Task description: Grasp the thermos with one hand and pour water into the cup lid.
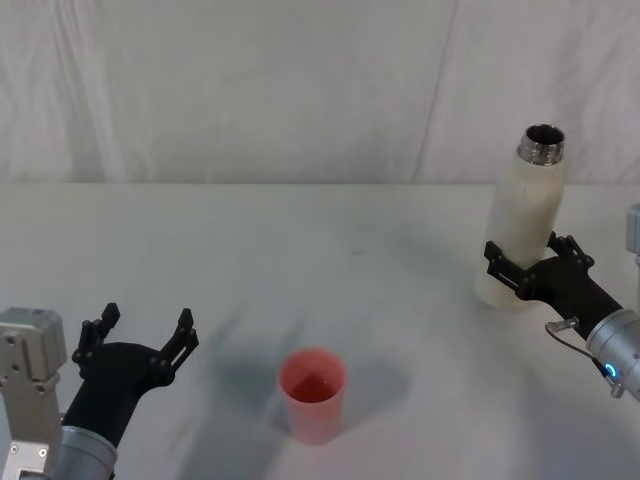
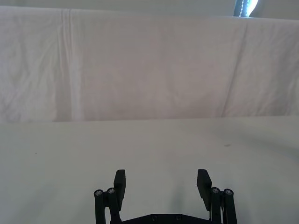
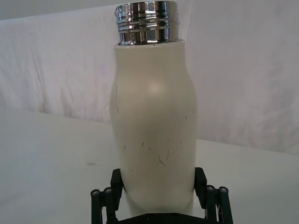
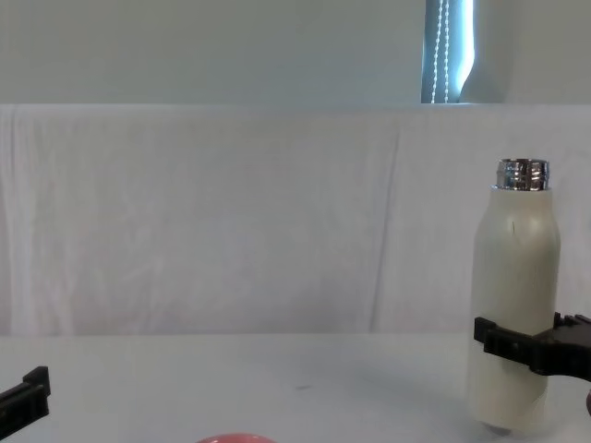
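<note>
The thermos (image 1: 525,225) is a tall cream-white bottle with an uncapped steel neck, at the table's right side; it leans slightly. My right gripper (image 1: 527,262) is shut on the thermos low on its body, one finger on each side (image 3: 159,179). In the chest view the thermos (image 4: 515,277) stands at the right with the black fingers (image 4: 503,340) clamped around it. The cup lid (image 1: 313,392), a small pink-red cup, stands upright near the table's front middle; its rim (image 4: 235,438) peeks in at the chest view's lower edge. My left gripper (image 1: 147,320) hovers open at the front left, holding nothing (image 2: 161,179).
A white cloth covers the table (image 1: 300,240), and a white fabric backdrop (image 1: 250,90) hangs behind it. Bare cloth lies between the cup lid and the thermos.
</note>
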Action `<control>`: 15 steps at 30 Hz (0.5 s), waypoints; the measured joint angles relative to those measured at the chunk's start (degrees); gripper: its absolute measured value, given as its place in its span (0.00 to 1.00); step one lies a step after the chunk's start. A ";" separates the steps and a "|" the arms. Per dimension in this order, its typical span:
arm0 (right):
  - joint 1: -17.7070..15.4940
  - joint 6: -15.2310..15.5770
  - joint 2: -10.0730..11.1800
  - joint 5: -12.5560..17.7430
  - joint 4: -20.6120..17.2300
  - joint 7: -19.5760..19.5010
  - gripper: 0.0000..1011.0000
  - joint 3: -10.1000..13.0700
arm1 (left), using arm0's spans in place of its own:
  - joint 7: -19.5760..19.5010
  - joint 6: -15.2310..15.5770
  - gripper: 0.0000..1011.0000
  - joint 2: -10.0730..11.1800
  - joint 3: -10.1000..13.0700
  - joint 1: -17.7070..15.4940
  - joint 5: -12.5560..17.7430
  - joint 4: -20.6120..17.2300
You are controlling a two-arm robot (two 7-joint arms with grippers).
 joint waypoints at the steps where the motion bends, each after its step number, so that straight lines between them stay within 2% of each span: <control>1: 0.04 0.00 0.00 0.00 0.07 0.00 0.94 -0.02 | 0.00 0.00 0.99 0.00 0.00 0.00 0.00 0.00; 15: 0.59 -0.66 0.02 -0.15 1.41 1.01 0.94 -1.10 | 0.00 0.00 0.99 0.00 0.00 0.00 0.00 0.00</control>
